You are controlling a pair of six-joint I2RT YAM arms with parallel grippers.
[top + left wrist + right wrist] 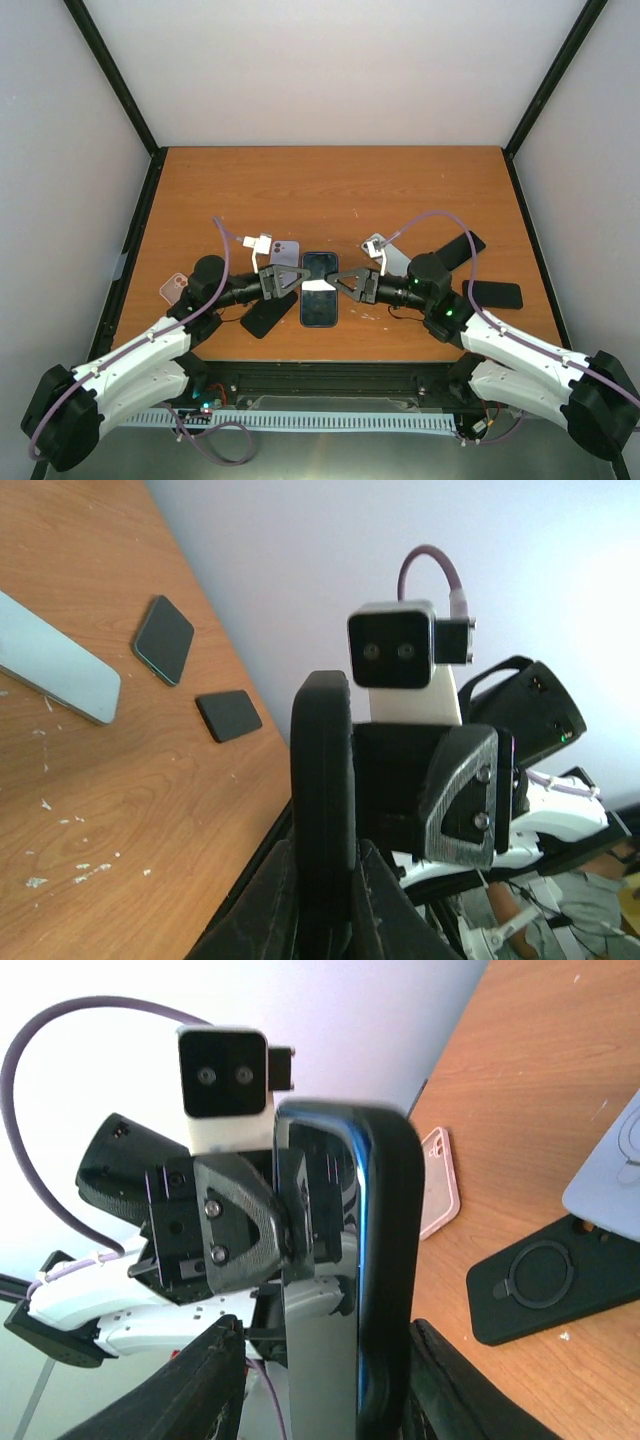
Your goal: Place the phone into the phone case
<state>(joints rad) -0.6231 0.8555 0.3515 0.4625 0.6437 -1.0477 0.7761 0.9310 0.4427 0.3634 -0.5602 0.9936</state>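
Nearest lies a black phone case [268, 315], then the left gripper [298, 281] pinching the phone [320, 308] at the front of the table [330, 190], while the right gripper [342, 282] sits open around its other edge (not squeezing), so next, I think, the phone must line up square with a case.

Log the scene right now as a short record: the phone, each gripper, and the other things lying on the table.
phone: dark, at mid-table between both grippers
left gripper: shut on the phone's left edge
right gripper: open, fingers either side of the phone's right edge
phone in case: cannot tell
pink case: by the left arm, untouched
black case: just left of the phone
lilac case: behind the left gripper
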